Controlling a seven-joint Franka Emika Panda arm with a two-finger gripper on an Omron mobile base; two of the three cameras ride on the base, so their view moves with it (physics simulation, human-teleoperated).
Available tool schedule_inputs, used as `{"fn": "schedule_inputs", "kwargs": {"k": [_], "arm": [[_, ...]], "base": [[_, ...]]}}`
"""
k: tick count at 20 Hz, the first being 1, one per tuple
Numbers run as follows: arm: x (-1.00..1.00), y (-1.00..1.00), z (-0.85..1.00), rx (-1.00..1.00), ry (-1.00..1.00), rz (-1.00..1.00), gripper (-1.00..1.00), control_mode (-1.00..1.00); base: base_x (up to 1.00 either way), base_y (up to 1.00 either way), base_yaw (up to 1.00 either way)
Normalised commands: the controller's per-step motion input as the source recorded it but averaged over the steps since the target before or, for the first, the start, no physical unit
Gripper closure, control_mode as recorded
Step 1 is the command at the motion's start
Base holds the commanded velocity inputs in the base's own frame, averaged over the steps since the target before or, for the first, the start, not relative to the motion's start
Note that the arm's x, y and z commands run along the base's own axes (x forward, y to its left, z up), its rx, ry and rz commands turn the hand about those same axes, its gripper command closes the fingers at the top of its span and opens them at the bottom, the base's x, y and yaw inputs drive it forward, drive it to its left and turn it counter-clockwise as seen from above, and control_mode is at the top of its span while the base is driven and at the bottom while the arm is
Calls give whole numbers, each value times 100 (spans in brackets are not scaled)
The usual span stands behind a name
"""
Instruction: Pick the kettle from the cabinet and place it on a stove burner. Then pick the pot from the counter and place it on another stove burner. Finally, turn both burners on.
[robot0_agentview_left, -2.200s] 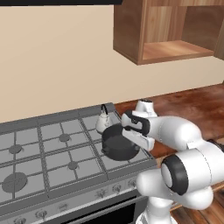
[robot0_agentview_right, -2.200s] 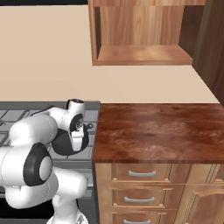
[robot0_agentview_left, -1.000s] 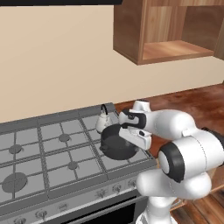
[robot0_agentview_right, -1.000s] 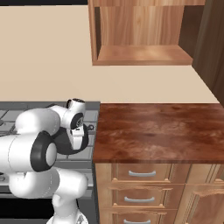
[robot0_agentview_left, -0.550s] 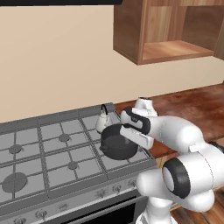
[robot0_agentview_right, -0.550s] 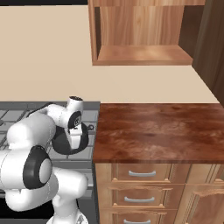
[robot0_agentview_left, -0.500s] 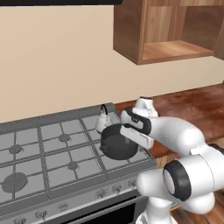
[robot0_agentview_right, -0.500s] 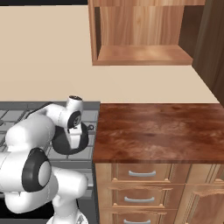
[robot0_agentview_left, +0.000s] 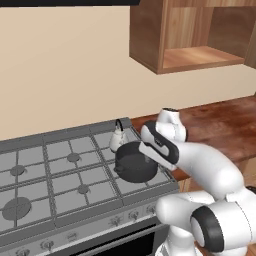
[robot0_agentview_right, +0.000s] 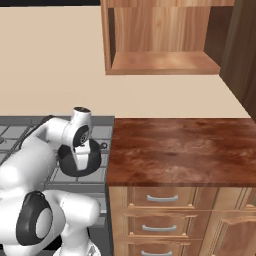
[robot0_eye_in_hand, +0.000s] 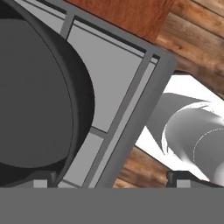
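Hand view: gripper (robot0_eye_in_hand: 111, 177), jaws spread wide, holding nothing, its tips either side of the stove's (robot0_eye_in_hand: 144, 98) front corner.
Pot (robot0_agentview_left: 135, 162): sits on the front right burner grate, just released a moment ago.
Kettle (robot0_agentview_left: 118, 139): on the burner behind it.
Cabinet (robot0_agentview_left: 192, 35): bare shelf.
Meaning: both vessels placed; knobs (robot0_agentview_left: 133, 216) come next.

The arm covers the pot's (robot0_agentview_left: 134, 163) right rim in the left base view. The hand view's left edge cuts the pot off. The kettle (robot0_agentview_left: 118, 140) is partly hidden behind the pot.
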Motion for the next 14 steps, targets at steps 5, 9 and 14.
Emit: {"fn": "schedule_inputs", "kwargs": {"k": [5, 9, 14], "arm": [[-14, 1, 14, 0, -3, 0, -100, -100], [0, 0, 2, 0, 0, 0, -100, -100], [-4, 0, 0, 0, -1, 0, -100, -100]], "base": [[0, 0, 0], [0, 0, 0], [0, 0, 0]]}}
